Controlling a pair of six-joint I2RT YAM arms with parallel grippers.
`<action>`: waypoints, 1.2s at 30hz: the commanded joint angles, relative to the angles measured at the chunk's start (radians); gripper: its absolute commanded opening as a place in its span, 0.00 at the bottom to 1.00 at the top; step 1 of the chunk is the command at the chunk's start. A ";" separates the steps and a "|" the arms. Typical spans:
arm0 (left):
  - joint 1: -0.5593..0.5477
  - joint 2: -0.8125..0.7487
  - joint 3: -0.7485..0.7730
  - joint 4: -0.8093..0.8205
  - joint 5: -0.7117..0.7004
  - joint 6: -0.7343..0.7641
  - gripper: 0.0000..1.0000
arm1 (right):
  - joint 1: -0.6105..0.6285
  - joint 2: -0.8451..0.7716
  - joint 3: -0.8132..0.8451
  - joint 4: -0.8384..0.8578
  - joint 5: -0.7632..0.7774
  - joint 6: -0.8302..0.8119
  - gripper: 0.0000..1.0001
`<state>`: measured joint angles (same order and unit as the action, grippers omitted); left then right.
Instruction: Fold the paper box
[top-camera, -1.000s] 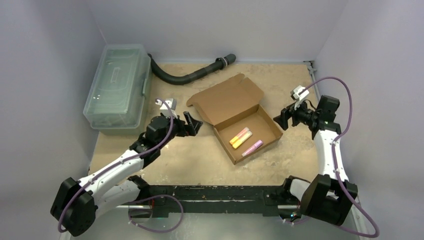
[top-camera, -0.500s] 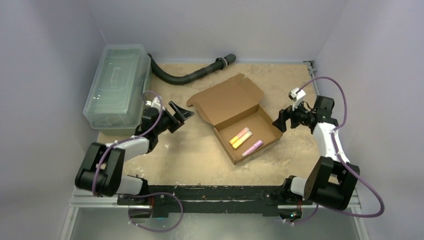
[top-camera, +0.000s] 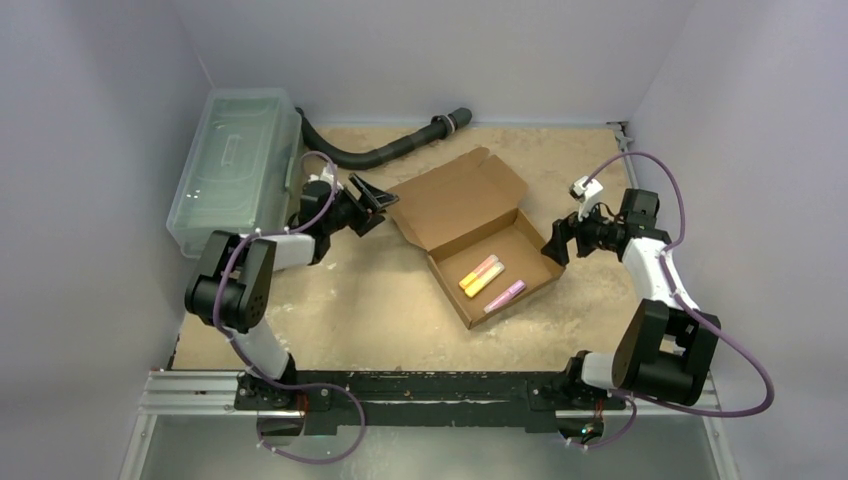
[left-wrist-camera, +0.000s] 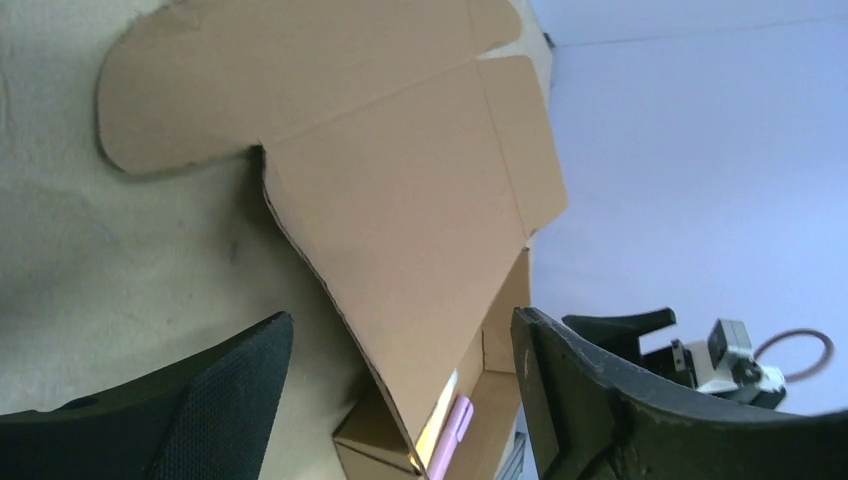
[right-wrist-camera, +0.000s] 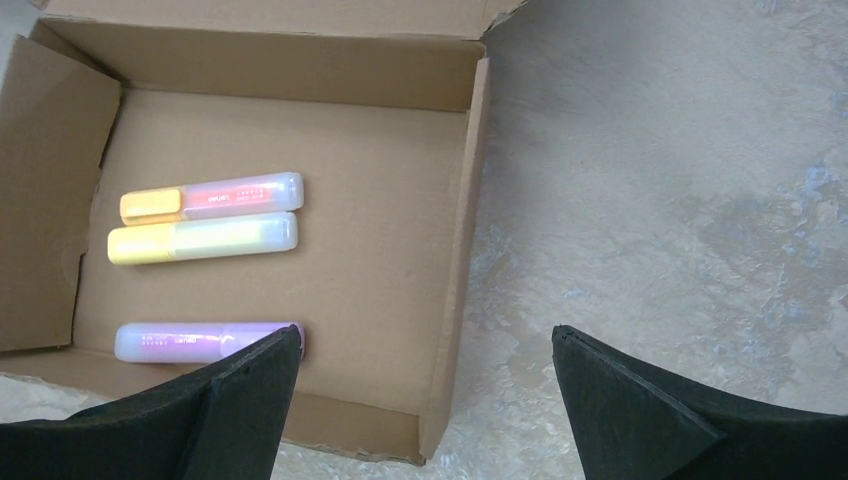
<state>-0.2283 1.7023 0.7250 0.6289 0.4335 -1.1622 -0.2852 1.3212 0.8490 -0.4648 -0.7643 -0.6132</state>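
The paper box (top-camera: 470, 225) is a brown cardboard mailer lying open in the middle of the table, its lid (left-wrist-camera: 400, 190) tilted back to the far left. Three highlighters (right-wrist-camera: 205, 238), orange, yellow and purple, lie in its tray. My left gripper (top-camera: 377, 207) is open at the lid's left edge. In the left wrist view that edge runs between the fingers (left-wrist-camera: 225, 400) without either one touching it. My right gripper (top-camera: 553, 243) is open at the tray's right side. In the right wrist view it (right-wrist-camera: 425, 345) straddles the right wall (right-wrist-camera: 460, 240).
A clear plastic lidded bin (top-camera: 235, 170) stands at the far left, close behind my left arm. A black hose (top-camera: 380, 152) curves along the back of the table. Pale enclosure walls close in on both sides and behind.
My left arm has swung away from the table's front and up to the lid's left edge, its jaws narrowing slightly. My right gripper has edged closer to the tray's right wall.
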 joint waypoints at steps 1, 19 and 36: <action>-0.007 0.059 0.153 -0.243 -0.031 0.084 0.78 | 0.008 -0.005 0.042 -0.007 0.014 -0.016 0.99; -0.094 0.162 0.388 -0.536 -0.125 0.215 0.00 | 0.009 0.026 0.042 -0.022 0.012 -0.011 0.99; -0.290 -0.253 0.114 -0.222 -0.560 0.603 0.00 | -0.005 0.057 0.113 -0.145 -0.263 -0.028 0.99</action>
<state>-0.4812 1.5501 0.9115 0.2142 -0.0063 -0.7265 -0.2813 1.4010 0.8852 -0.5312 -0.8337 -0.6006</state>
